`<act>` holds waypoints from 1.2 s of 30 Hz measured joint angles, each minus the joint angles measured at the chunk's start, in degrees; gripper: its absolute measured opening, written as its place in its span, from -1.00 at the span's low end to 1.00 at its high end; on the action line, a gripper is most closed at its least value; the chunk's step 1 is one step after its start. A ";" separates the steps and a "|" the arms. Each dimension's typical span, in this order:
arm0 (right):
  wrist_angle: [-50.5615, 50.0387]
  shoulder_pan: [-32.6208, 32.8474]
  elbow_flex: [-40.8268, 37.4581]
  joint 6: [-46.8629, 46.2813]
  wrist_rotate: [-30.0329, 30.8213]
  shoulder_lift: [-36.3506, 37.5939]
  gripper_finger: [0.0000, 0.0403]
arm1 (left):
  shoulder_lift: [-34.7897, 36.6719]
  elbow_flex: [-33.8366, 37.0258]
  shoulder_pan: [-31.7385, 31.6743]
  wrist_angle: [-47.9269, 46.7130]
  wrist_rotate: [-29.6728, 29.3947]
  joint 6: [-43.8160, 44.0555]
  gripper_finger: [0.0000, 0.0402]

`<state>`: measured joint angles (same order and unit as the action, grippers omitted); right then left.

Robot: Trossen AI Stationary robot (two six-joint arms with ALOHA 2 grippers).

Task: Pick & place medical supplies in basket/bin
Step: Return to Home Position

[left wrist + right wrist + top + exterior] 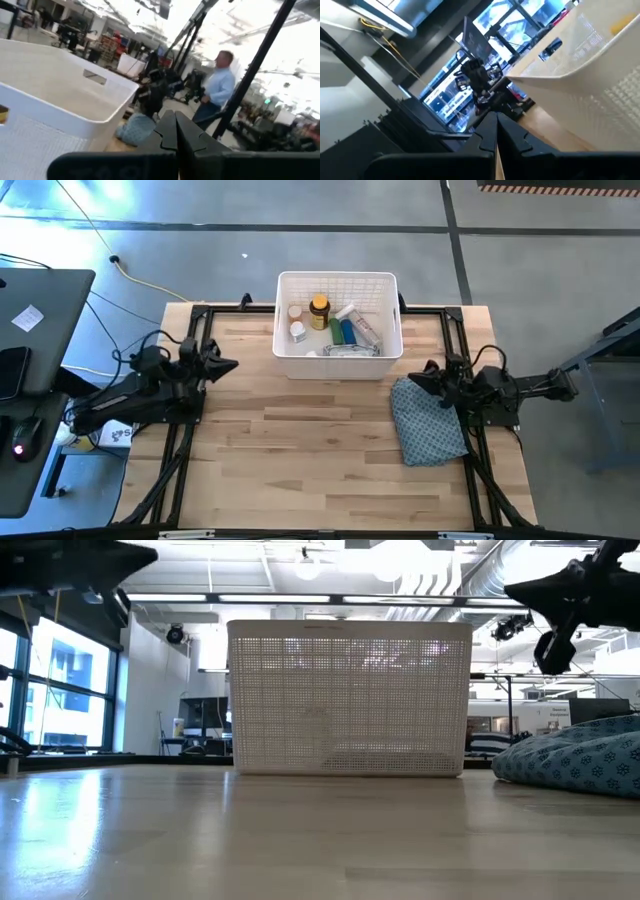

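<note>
At about nine o'clock on the wooden table (300, 465), seen from above, the left gripper (228, 365) hangs over the boards with its two fingers pressed together and nothing between them. At three o'clock the right gripper (412, 377) faces it, pinched shut on nothing as well, its tip over the far left corner of the blue-grey patterned cloth (430, 425) that lies crumpled toward four o'clock. Neither touches the white bin (338, 277), which stands at twelve o'clock between them, a tall box with lattice sides and a wide rim. Inside lie the supplies: an amber bottle (319, 311) with a yellow cap, white pill bottles (297, 330) at its nine o'clock, a green piece (336, 332) and a blue piece (347, 333) side by side, a white tube (362, 328) slanting past them, and a crinkly packet (345, 350) against the near wall. I judge them all light. The bottles look stiff, smooth and apt to roll, so best pinched across the body under the cap, while the packet should yield and is best taken by an edge. The bin itself looks light and rigid, best held at its rim. No supplies show on the bare boards.
</note>
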<state>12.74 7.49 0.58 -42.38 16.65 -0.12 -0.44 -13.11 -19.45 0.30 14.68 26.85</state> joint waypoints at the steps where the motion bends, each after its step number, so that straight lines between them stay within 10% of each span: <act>1: -0.14 0.00 0.00 -0.02 -0.05 0.00 -1.00 | -0.01 0.74 0.42 1.55 -0.35 0.53 -0.89; 11: -1.61 0.00 -0.02 -0.20 -1.23 -0.10 -1.00 | -2.47 3.86 12.52 3.71 -13.06 1.76 -0.89; 18: -6.61 0.00 -0.04 9.09 2.69 -0.17 -1.00 | -2.48 4.04 19.24 -0.27 -22.44 -18.47 -0.89; 36: -8.36 -0.09 -0.07 19.53 6.13 -1.03 -1.00 | 0.04 12.29 17.60 5.55 -20.90 -12.20 -0.82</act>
<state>4.38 7.39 0.51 -22.85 22.77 -1.15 -0.41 -0.82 -1.85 5.85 -6.22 14.65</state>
